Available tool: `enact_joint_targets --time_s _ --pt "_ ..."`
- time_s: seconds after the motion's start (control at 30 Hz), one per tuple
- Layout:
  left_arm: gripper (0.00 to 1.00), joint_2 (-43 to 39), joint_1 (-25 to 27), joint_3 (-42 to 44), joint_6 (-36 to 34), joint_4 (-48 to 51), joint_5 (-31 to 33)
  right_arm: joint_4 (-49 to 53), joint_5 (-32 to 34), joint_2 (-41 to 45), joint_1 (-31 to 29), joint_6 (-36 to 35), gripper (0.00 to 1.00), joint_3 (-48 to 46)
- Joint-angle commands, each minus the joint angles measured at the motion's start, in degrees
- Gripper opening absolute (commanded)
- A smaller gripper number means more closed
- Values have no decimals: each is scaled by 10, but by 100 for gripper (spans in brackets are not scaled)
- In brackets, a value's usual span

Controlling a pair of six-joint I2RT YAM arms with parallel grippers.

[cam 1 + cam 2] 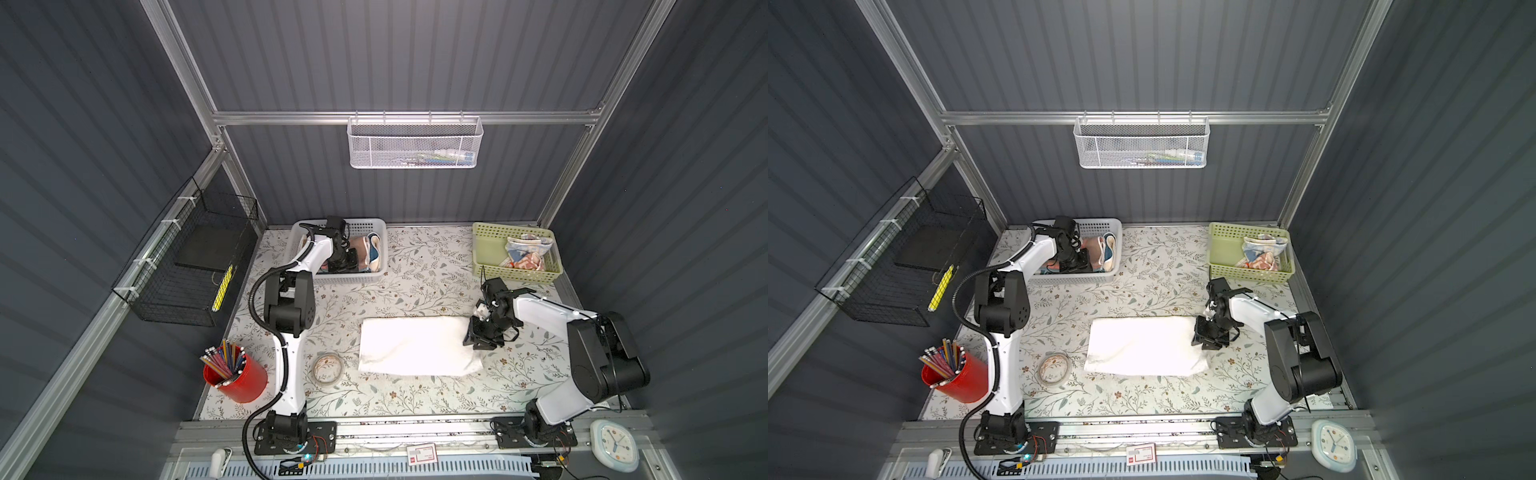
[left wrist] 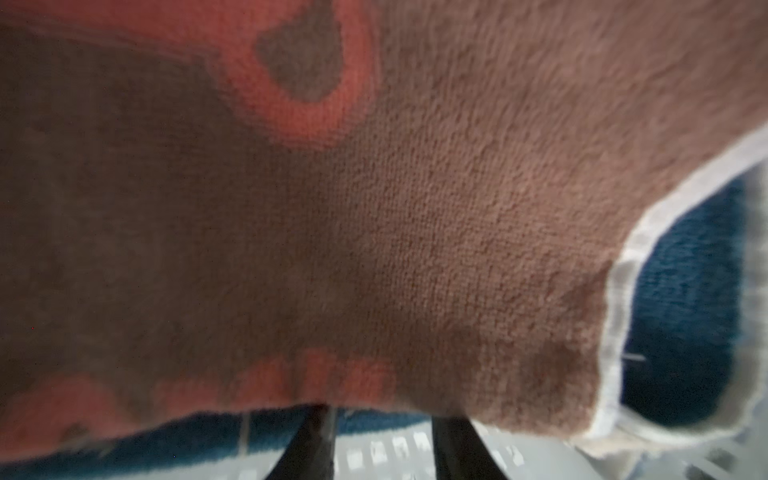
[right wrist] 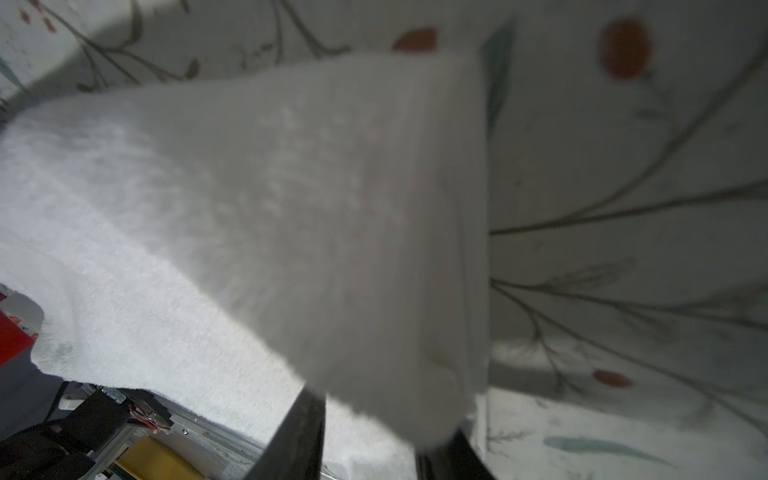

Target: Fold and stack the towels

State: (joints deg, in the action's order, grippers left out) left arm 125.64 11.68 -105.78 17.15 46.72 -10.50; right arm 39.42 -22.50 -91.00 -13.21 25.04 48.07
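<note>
A plain white towel lies folded in the middle of the table. My right gripper is at its right end, shut on a corner, and the right wrist view shows that white towel raised between the fingers of the gripper. My left gripper is down inside the white basket. There it is part open over the coral-brown towel. The blue towel with a cream border lies beneath. A lettered orange-and-blue towel sits in the green basket.
A red cup of pencils and a tape roll stand at the front left of the table. A clock lies by the right arm's base. A black wire basket hangs on the left wall and a white mesh basket on the back wall.
</note>
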Motion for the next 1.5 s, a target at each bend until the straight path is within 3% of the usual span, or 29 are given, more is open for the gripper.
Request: enact_joint_targets --time_s 0.0,0.3,0.47,0.6,0.73,0.87,1.17,1.3,1.47 --pt "40 -86 9 49 8 -8 -9 14 19 11 11 -17 37 -10" --pt "53 -301 16 154 -19 49 19 43 21 53 10 -42 40 16" --pt "59 -415 18 327 5 48 -44 52 27 62 7 -51 41 32" --pt "59 -466 37 470 52 -22 -113 65 60 67 -9 -58 41 48" --pt "59 -469 74 573 108 -122 -163 53 55 65 -26 -51 41 40" --pt "60 -440 89 648 156 -244 -209 19 3 51 -29 -38 41 9" --pt "59 -366 102 677 198 -359 -229 1 -9 41 -34 -33 40 -8" --pt "47 -334 118 681 232 -420 -234 -4 -10 40 -34 -36 39 -10" --pt "16 -295 122 645 224 -425 -236 -7 -2 75 -34 -41 38 -1"
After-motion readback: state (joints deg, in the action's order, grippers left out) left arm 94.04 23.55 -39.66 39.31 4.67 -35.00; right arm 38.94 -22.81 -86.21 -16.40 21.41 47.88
